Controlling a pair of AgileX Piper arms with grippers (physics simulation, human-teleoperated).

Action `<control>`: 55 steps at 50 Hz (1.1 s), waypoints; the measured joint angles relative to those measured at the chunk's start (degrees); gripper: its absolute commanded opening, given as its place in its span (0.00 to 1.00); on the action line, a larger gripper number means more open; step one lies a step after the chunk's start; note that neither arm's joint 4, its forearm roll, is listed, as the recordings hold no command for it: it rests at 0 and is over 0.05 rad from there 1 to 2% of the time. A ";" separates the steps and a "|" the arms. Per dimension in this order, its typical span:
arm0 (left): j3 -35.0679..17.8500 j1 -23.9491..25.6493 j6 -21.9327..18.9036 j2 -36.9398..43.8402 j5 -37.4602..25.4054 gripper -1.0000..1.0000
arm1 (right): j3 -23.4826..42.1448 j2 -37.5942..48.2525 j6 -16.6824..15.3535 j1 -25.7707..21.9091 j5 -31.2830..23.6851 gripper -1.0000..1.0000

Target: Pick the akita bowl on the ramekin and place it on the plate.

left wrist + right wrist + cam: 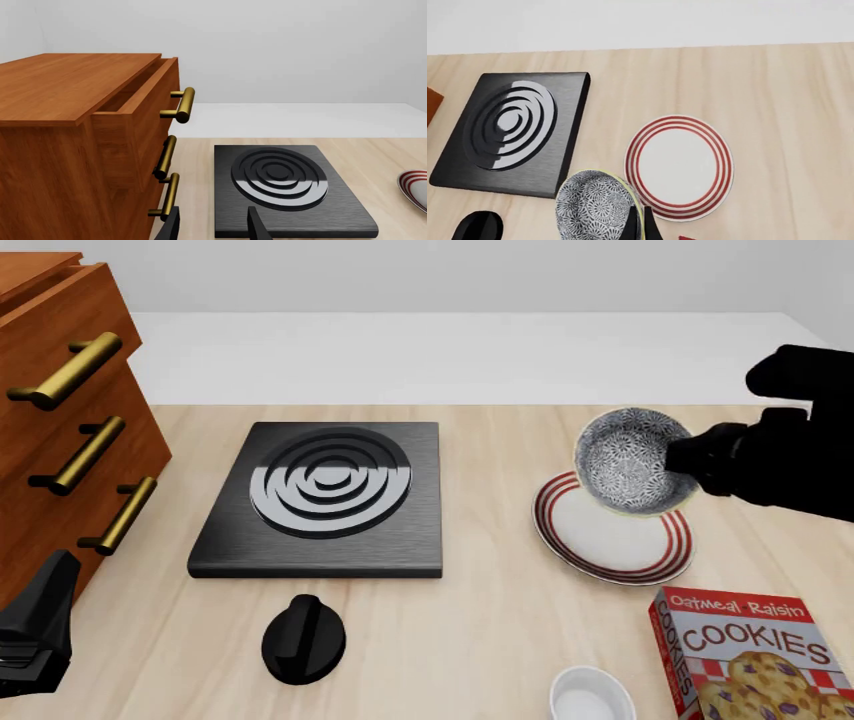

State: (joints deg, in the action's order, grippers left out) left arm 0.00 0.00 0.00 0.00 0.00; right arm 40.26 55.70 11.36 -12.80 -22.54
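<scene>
The akita bowl [630, 462], speckled dark and white inside, hangs tilted in the air above the red-ringed plate [614, 537]. My right gripper [681, 462] is shut on its rim from the right. The right wrist view shows the bowl [594, 206] pinched between the fingers [642, 227], with the plate [679, 167] lying below and beside it. The white ramekin [591, 701] stands bare near the table's front edge. My left gripper [34, 635] waits at the front left by the cabinet; the left wrist view shows it [213, 231] open with nothing between the fingers.
A black stove plate [320, 497] lies in the middle, with a black knob [304, 638] in front of it. A wooden drawer cabinet [67, 420] with brass handles stands at the left. A cookie box [750, 655] sits at the front right, next to the ramekin.
</scene>
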 measured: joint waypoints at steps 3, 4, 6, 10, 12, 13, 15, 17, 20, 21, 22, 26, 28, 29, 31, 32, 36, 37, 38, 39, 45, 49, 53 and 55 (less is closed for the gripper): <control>0.00 0.00 0.00 0.00 0.00 1.00 | -0.27 2.08 1.43 1.41 2.42 0.00; 0.00 0.00 0.00 0.00 0.00 1.00 | -0.35 2.72 1.88 1.84 3.16 0.00; 0.00 0.00 0.00 0.00 0.00 1.00 | -0.51 3.95 2.72 2.63 4.52 0.00; 0.00 0.00 0.00 0.00 0.00 1.00 | -0.74 6.57 4.33 4.29 7.19 0.00; 0.00 0.00 0.00 0.00 0.00 1.00 | -0.84 7.92 5.14 5.03 8.51 0.00; 0.00 0.00 0.00 0.00 0.00 1.00 | -0.93 8.58 5.54 5.37 9.17 0.00; 0.00 0.00 0.00 0.00 0.00 1.00 | -1.14 9.86 6.34 5.99 10.45 0.00; 0.00 0.00 0.00 0.00 0.00 1.00 | -1.44 11.12 7.12 6.53 11.77 0.00; 0.00 0.00 0.00 0.00 0.00 1.00 | -1.95 12.91 8.22 7.18 13.64 0.00; 0.00 0.00 0.00 0.00 0.00 1.00 | -2.12 13.50 8.57 7.40 14.25 0.00; 0.00 0.00 0.00 0.00 0.00 1.00 | -2.27 14.05 8.89 7.61 14.80 0.00; 0.00 0.00 0.00 0.00 0.00 1.00 | -2.89 16.37 10.15 8.42 16.99 0.00; 0.00 0.00 0.00 0.00 0.00 1.00 | -3.19 17.44 10.69 8.67 17.97 0.00; 0.00 0.00 0.00 0.00 0.00 1.00 | -3.33 17.96 10.95 8.77 18.45 0.00; 0.00 0.00 0.00 0.00 0.00 1.00 | -3.60 19.03 11.44 9.01 19.38 0.00; 0.00 0.00 0.00 0.00 0.00 1.00 | -3.73 19.56 11.65 9.12 19.84 0.00; 0.00 0.00 0.00 0.00 0.00 1.00 | -4.15 21.80 12.44 9.61 21.63 0.00; 0.00 0.00 0.00 0.00 0.00 1.00 | -4.23 22.32 12.62 9.72 22.04 0.00; 0.00 0.00 0.00 0.00 0.00 1.00 | -4.29 22.82 12.78 9.83 22.42 0.00; 0.00 0.00 0.00 0.00 0.00 1.00 | -4.35 23.35 12.93 9.95 22.81 0.00; 0.00 0.00 0.00 0.00 0.00 1.00 | -4.57 26.62 13.69 10.61 25.09 0.00; 0.00 0.00 0.00 0.00 0.00 1.00 | -4.52 28.88 14.03 11.03 26.48 0.00; 0.00 0.00 0.00 0.00 0.00 1.00 | -4.32 31.08 14.25 11.46 27.70 0.00; 0.00 0.00 0.00 0.00 0.00 1.00 | -4.17 32.11 14.36 11.64 28.25 0.00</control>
State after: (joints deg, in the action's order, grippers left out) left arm 0.00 0.00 0.00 0.00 0.00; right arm 36.08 87.81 25.72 -1.16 5.71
